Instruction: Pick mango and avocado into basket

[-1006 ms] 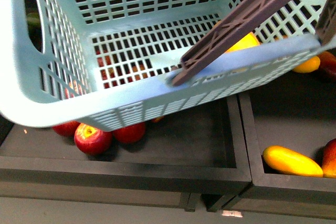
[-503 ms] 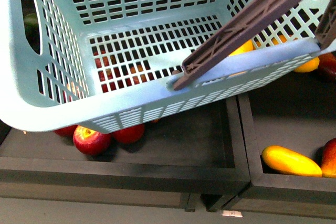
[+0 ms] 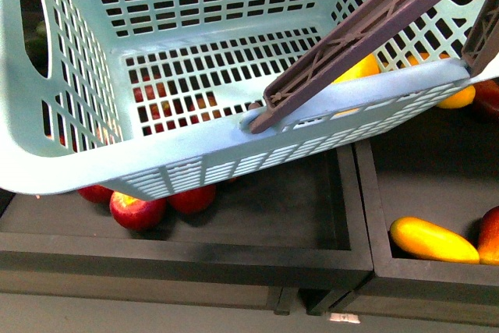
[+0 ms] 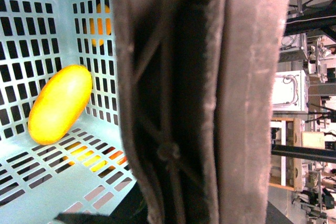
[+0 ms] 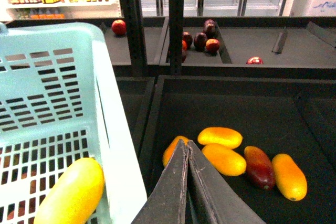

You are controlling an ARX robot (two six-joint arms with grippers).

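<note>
The light teal basket (image 3: 195, 146) hangs tilted in the air over the black bins and fills most of the front view. Its brown-grey handle (image 3: 366, 29) runs up to the right. My left gripper is shut on that handle (image 4: 210, 98); its fingers are hidden behind it. A yellow mango (image 4: 60, 103) lies inside the basket, also seen in the front view (image 3: 359, 68) and the right wrist view (image 5: 71, 192). My right gripper (image 5: 186, 145) is shut and empty, above the bin beside the basket. A dark green fruit, likely an avocado, shows at the far left behind the basket in the front view.
Black wooden bins lie below. Red apples (image 3: 136, 210) sit in the left bin (image 3: 257, 216). Several yellow mangoes (image 5: 220, 137) and a dark red one (image 5: 260, 167) lie in the right bin. One mango (image 3: 433, 239) lies at the bin's near corner.
The basket has shifted a little left and up in the front view, and its near rim has tipped. The fruit in the bins has not moved.
</note>
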